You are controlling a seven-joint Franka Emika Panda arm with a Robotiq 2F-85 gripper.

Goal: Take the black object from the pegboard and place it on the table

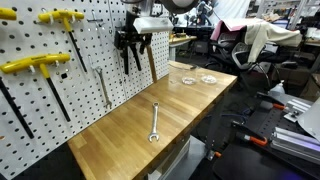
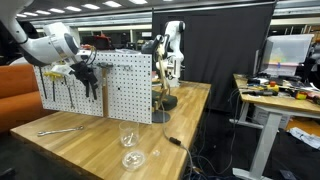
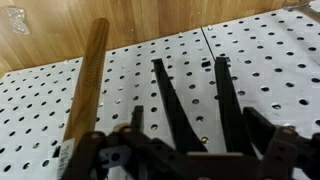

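Observation:
The black pliers [image 3: 172,100] hang on the white pegboard [image 3: 280,60], their two long handles running up the wrist view. My gripper [image 3: 198,125] is open, with one finger outside each handle and a small gap on both sides. In both exterior views the gripper [image 1: 132,35] [image 2: 86,72] is up against the pegboard [image 1: 90,70] [image 2: 125,90] at the pliers [image 1: 128,56] [image 2: 93,86]. The butcher-block table [image 1: 200,110] [image 2: 90,140] lies below.
A wooden-handled hammer [image 3: 85,85] [image 1: 151,62] hangs right beside the pliers. Yellow-handled tools [image 1: 35,65] hang further along the board. A silver wrench [image 1: 155,122] [image 2: 60,129] lies on the table. Clear dishes [image 1: 208,78] [image 2: 133,158] sit near the table's end.

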